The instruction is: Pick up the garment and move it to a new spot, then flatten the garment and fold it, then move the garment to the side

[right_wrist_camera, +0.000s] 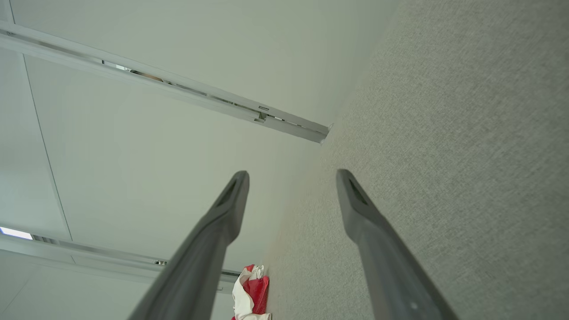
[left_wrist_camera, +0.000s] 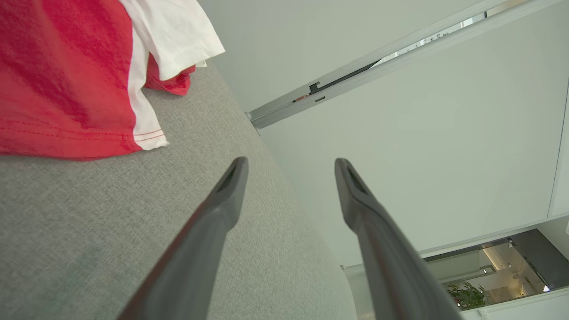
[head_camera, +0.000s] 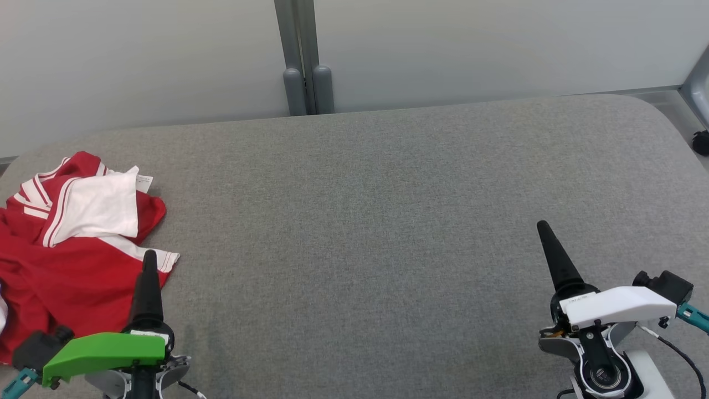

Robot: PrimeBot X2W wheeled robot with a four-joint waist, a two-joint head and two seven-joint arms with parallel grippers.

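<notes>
- The crumpled red cloth garment with white panels and stripes (head_camera: 72, 260) lies bunched at the left end of the grey fabric-covered table (head_camera: 388, 221), running past the head view's left edge.
- The left gripper (left_wrist_camera: 291, 165) hovers just beside the garment's hem. Its two long dark fingers are spread wide with nothing between them.
- The right gripper (right_wrist_camera: 292, 175) sits well apart from the garment, over bare fabric on the right, likewise spread wide and empty.
- By my reading the task is at its very start: nothing is lifted, flattened or folded. The pick-up, the move, flattening, folding and setting aside all remain.
</notes>
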